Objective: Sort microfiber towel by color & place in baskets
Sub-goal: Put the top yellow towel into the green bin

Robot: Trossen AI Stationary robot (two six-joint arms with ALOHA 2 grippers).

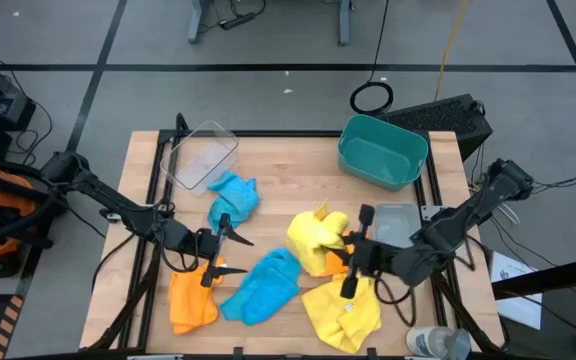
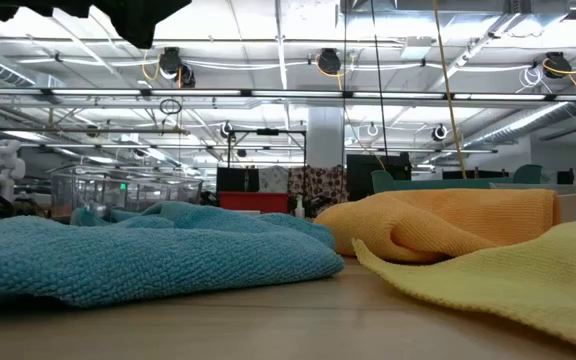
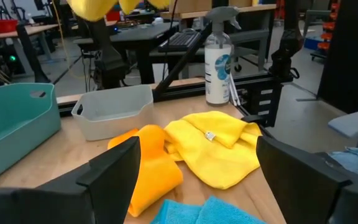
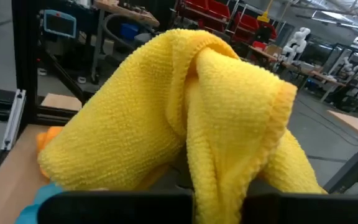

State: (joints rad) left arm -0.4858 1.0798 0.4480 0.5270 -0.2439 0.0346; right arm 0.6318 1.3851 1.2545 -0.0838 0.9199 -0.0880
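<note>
While the right gripper [image 1: 346,245] grips a yellow towel [image 1: 313,240] and the left gripper [image 1: 220,250] gapes: teal basket [image 1: 382,150], clear basket [image 1: 202,155], grey basket [image 1: 396,222], no towels inside.

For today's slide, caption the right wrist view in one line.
Right hand shut on a bunched yellow towel, lifted above the table.

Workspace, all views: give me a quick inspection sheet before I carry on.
Surface: wooden table, baskets along its far edge.
Job's things: teal basket, clear basket and grey basket all empty; blue towels, orange towels and flat yellow towel on the table.
Clutter: spray bottle at the table's edge.
Hands: left hand open, above the table, empty; right hand shut on lifted yellow towel.
Cables: coiled cable on the floor.
Surroundings: workshop benches; a person partly seen.
</note>
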